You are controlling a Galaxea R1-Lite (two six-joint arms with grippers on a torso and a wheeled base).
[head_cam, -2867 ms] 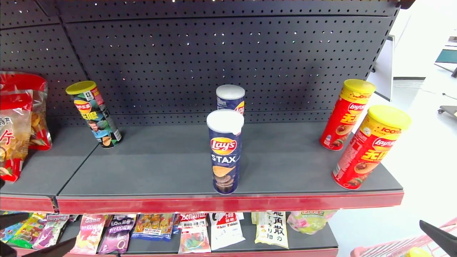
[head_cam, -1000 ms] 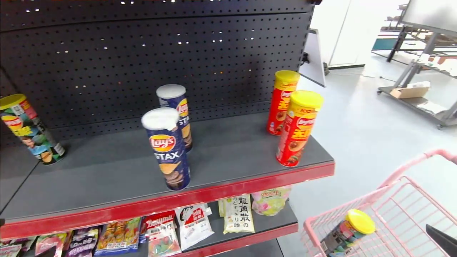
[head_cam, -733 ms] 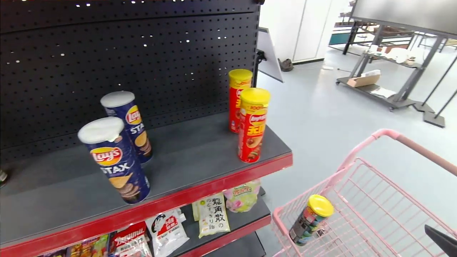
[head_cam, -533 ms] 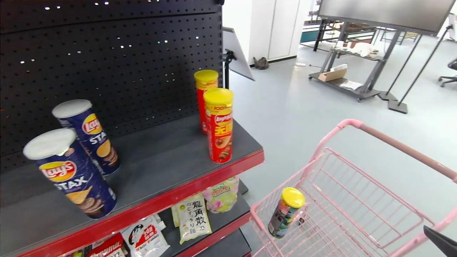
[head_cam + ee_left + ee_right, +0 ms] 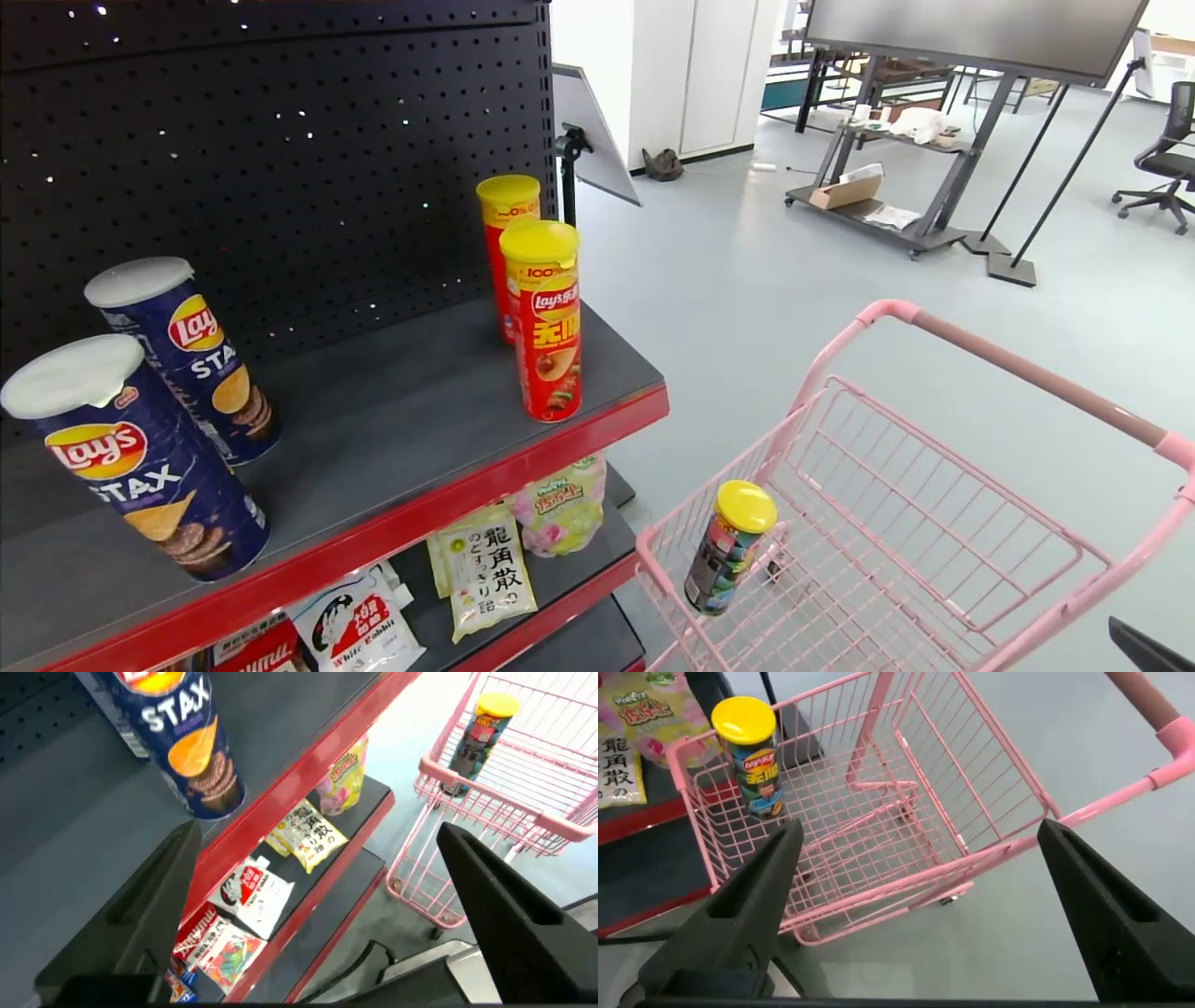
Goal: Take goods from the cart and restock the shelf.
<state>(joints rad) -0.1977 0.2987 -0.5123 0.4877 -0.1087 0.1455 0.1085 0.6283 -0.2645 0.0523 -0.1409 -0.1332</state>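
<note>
One yellow-lidded can (image 5: 726,560) stands in the pink cart (image 5: 1027,373), at its 9 o'clock corner. The shelf (image 5: 420,511) holds two blue cans (image 5: 140,467) toward 9 o'clock and two red cans (image 5: 549,327) toward 3 o'clock. The left gripper (image 5: 320,833) and right gripper (image 5: 917,826) both have jaws apart, empty

the head camera looks down across the right end of the shelf (image 5: 401,420) toward the pink cart (image 5: 1027,371). the left wrist camera sits close above the shelf's red lip, the right wrist camera above the cart's basket; all three share the yellow-lidded can (image 5: 728,546).
</note>
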